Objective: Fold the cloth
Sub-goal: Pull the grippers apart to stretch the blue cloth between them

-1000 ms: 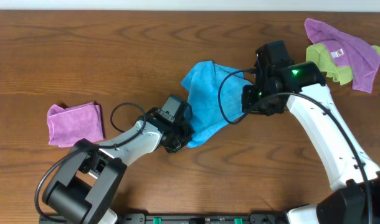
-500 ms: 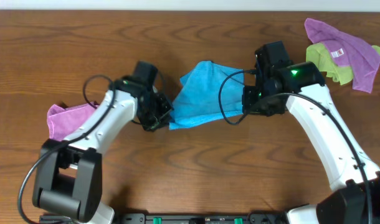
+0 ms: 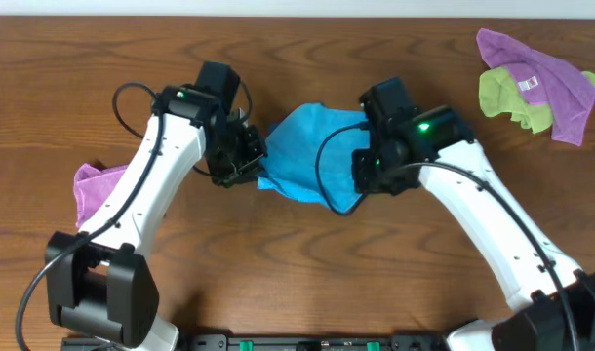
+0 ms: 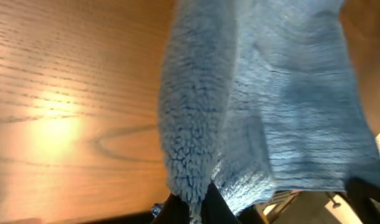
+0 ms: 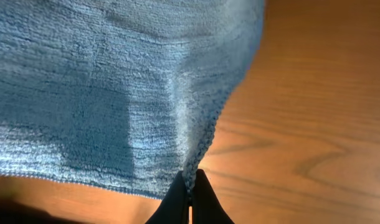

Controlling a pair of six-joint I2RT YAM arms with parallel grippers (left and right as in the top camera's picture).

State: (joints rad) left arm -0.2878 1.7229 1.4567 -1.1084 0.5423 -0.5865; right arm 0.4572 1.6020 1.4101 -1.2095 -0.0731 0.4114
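Note:
The sky-blue cloth (image 3: 309,151) hangs bunched between my two grippers above the middle of the wooden table. My left gripper (image 3: 251,166) is shut on the cloth's left edge; in the left wrist view the fuzzy cloth (image 4: 265,106) is pinched between the black fingertips (image 4: 195,208). My right gripper (image 3: 361,168) is shut on the cloth's right edge; in the right wrist view the cloth (image 5: 109,87) runs down into the closed fingertips (image 5: 191,190).
A folded purple cloth (image 3: 95,183) lies at the left, partly under my left arm. A purple cloth (image 3: 541,73) and a yellow-green cloth (image 3: 507,97) lie bunched at the far right corner. Cables loop near both wrists.
My left gripper has swung up and to the left, carrying its cloth edge away from the front. My right gripper has moved left toward it. The cloth is now bunched shorter between them.

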